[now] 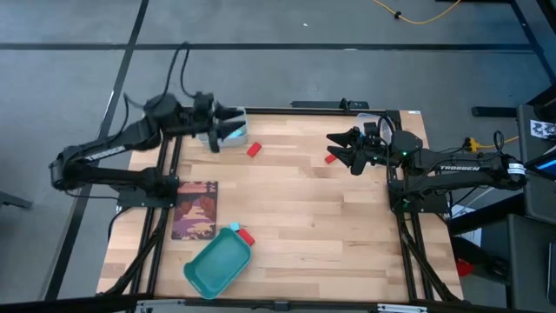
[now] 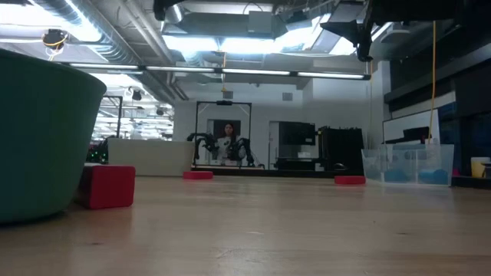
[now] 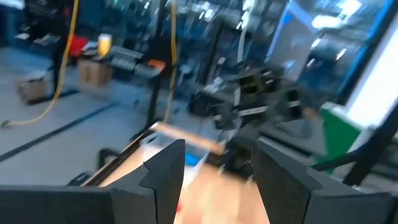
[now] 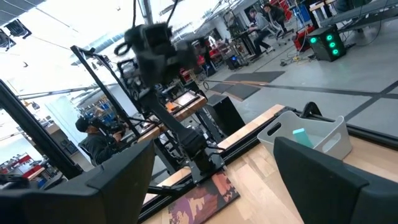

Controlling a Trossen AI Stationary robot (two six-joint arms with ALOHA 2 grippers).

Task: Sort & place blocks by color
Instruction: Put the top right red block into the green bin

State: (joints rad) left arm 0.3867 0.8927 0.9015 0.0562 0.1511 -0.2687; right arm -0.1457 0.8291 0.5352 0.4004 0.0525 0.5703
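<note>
A light grey bin (image 1: pixel 234 135) stands at the table's far left with a light cyan block (image 4: pixel 300 134) inside. My left gripper (image 1: pixel 228 127) is raised over it, pointing level; the left wrist view shows it (image 3: pixel 214 180) open with nothing between its fingers. Two red blocks (image 1: pixel 254 149) (image 1: pixel 331 158) lie flat on the wood mid-table. My right gripper (image 1: pixel 340 148) hangs open above the table near the second one, touching nothing (image 4: pixel 217 186). Another red block (image 1: pixel 246 236) and a cyan block (image 1: pixel 233 228) lie by the teal tray (image 1: pixel 204 271).
A patterned mat (image 1: pixel 195 209) lies at the left edge, between the bin and the tray. A clear bin (image 2: pixel 406 165) with blue contents stands at the far right corner. Bare wood spreads across the table's middle and near right.
</note>
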